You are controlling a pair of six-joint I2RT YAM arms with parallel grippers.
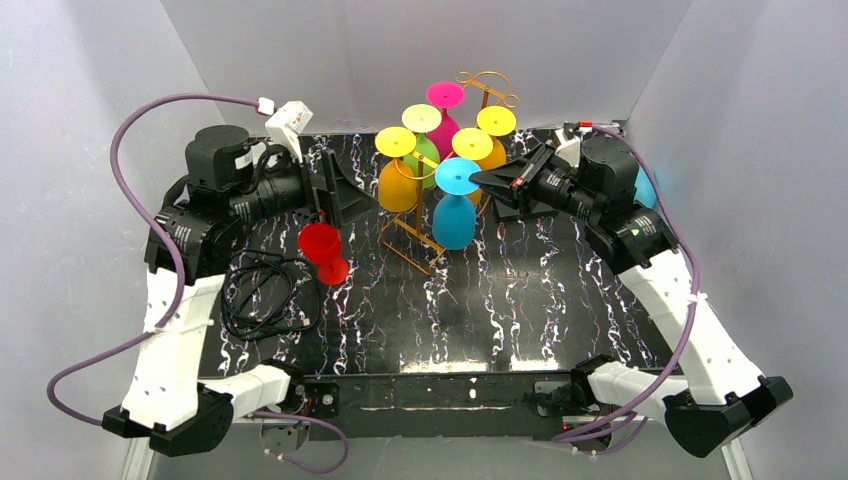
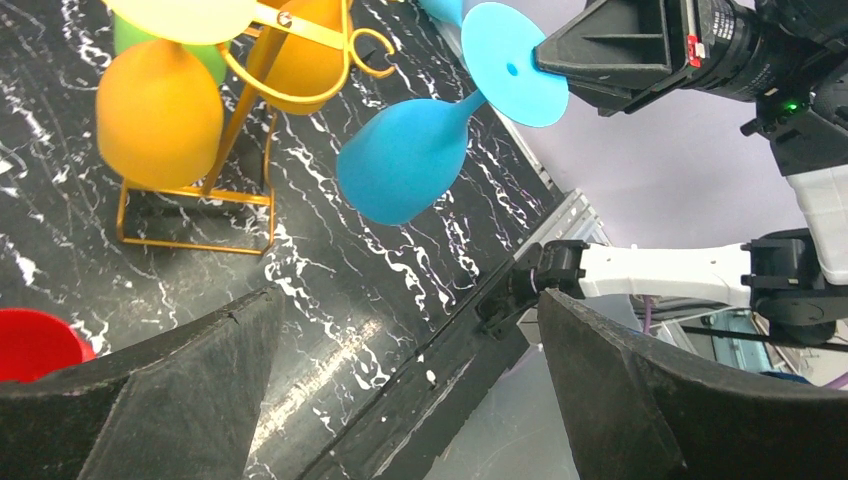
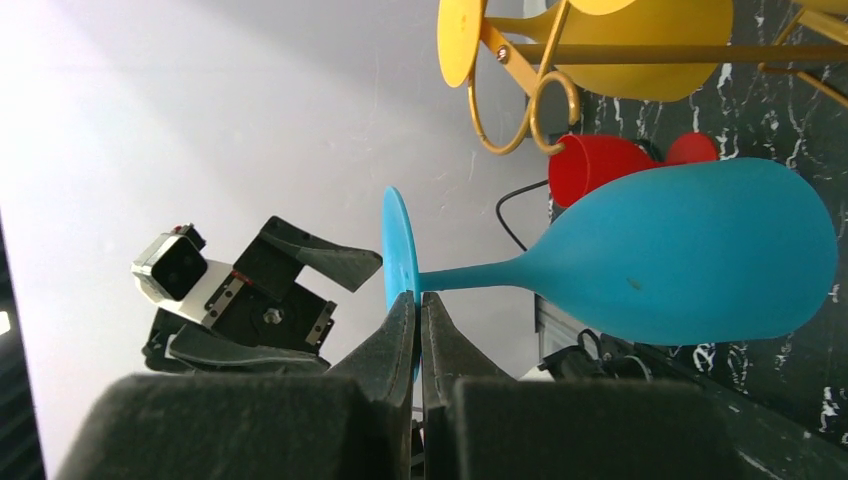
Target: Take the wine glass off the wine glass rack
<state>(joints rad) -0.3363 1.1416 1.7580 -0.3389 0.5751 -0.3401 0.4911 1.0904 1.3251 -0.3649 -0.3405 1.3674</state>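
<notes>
Pinching the foot of the blue wine glass (image 1: 453, 215) from 3 o'clock, the right end effector (image 1: 482, 181) holds it bowl down in the top view, at 6 o'clock of the wine glass rack (image 1: 406, 253). The left end effector (image 1: 338, 195) stands wide, at 12 o'clock of a red glass (image 1: 322, 245) on the bench (image 1: 520, 310).

In the left wrist view, the wide fingers (image 2: 170, 400) hold nothing. The blue wine glass (image 2: 400, 160) is tilted at 3 o'clock of the wine glass rack (image 2: 312, 33), apart from its wire.

In the right wrist view, the narrow fingertips (image 3: 400, 330) clamp the foot's rim, at 6 o'clock of a curled scroll end.
</notes>
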